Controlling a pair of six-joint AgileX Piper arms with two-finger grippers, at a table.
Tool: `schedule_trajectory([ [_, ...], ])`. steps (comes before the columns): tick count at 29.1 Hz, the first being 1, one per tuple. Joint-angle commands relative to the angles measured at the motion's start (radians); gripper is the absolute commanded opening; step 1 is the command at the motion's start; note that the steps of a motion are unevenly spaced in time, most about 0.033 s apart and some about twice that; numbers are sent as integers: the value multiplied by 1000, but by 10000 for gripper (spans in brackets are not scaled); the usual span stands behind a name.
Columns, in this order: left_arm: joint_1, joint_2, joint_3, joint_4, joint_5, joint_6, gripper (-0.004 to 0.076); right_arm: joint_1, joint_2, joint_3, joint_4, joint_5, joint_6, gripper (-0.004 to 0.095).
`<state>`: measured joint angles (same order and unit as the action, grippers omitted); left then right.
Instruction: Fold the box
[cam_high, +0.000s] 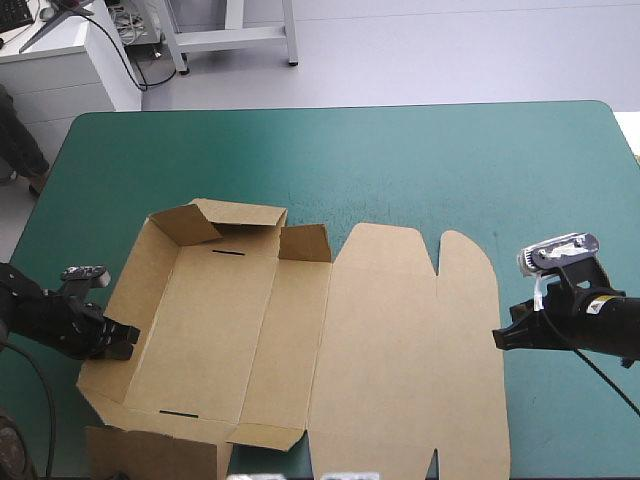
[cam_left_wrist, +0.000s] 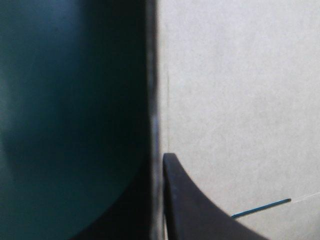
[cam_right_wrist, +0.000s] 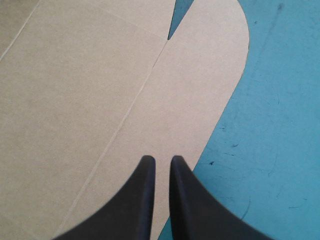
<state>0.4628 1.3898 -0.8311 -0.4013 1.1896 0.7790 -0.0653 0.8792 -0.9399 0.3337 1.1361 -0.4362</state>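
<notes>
The brown box (cam_high: 215, 330) lies open on the teal-green cover, its lid (cam_high: 400, 350) flat to the right. Its left wall (cam_high: 118, 290) and far wall (cam_high: 235, 215) stand raised, and a corner flap leans inward. My left gripper (cam_high: 118, 342) is shut on the left wall. In the left wrist view the board (cam_left_wrist: 240, 100) stands edge-on between the fingers, with one black finger (cam_left_wrist: 195, 205) on its inner face. My right gripper (cam_high: 500, 338) hovers shut over the lid's rounded outer flap (cam_right_wrist: 200, 90), beside its right edge, holding nothing.
Another flap of the box (cam_high: 150, 455) lies flat at its near left corner. Bare teal-green cover (cam_high: 400, 160) stretches from the box to the table's far edge. A narrow strip (cam_high: 570, 200) runs along the right.
</notes>
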Motion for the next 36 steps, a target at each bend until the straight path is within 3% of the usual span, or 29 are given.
schedule_trajectory([
  [1, -25, -27, -18, 0, 24, -11, -8, -8, -7, -26, 27, -37, -10, 89],
  [8, -195, -27, -43, 105, -94, 5, -8, -8, -7, -26, 29, -37, -10, 89],
  [14, -378, -27, -173, 151, -245, 2, -8, -8, -7, -26, 31, -29, -6, 89],
  [27, -800, 40, -393, 539, -707, -26, -8, -8, -7, -26, 31, -6, 26, 89],
  [32, -927, 83, -438, 738, -804, -182, -8, -8, -7, -26, 31, -6, 28, 89],
  [36, -1035, 105, -445, 1024, -835, -404, -8, -8, -7, -26, 31, -6, 28, 89],
])
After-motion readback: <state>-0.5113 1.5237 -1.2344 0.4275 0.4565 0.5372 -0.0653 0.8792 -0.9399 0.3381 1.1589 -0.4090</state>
